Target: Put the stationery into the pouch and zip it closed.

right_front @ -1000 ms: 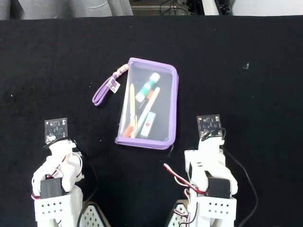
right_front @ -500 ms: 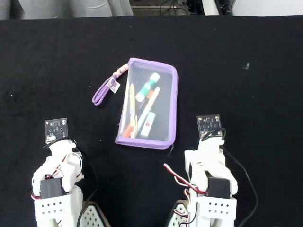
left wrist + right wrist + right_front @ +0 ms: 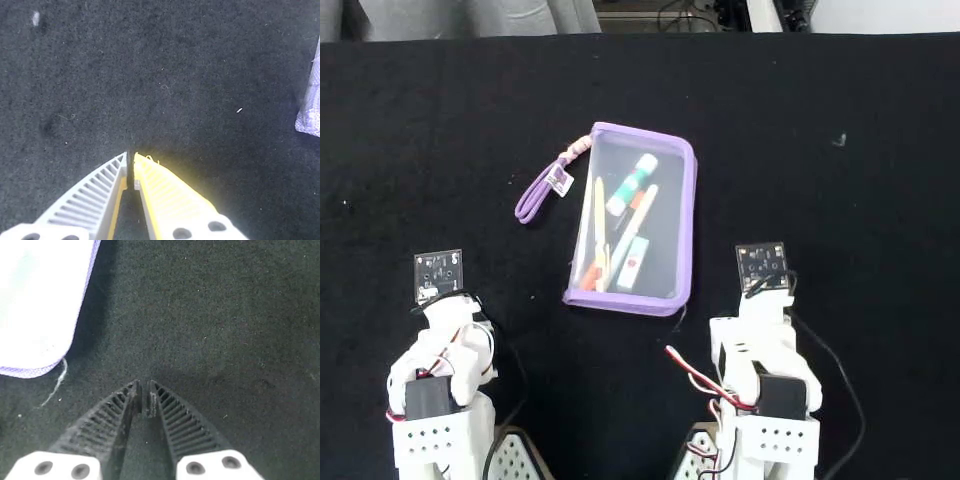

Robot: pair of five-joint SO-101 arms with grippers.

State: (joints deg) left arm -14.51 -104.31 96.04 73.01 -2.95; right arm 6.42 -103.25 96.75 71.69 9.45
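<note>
A clear pouch with purple trim [image 3: 634, 222] lies flat in the middle of the black table, with several pens and other stationery [image 3: 624, 230] inside it. Its purple wrist strap [image 3: 542, 190] trails off to the left. Both arms sit folded at the near edge, well short of the pouch. My left gripper [image 3: 131, 159] is shut over bare cloth, a pouch corner [image 3: 310, 107] at the edge of its view. My right gripper [image 3: 144, 390] is shut with nothing in it, just off the pouch's near right corner [image 3: 40, 315].
The black cloth [image 3: 840, 150] covers the whole table. A loose thread [image 3: 54, 385] trails from the pouch corner beside my right gripper. Grey and dark objects line the far edge [image 3: 520, 15].
</note>
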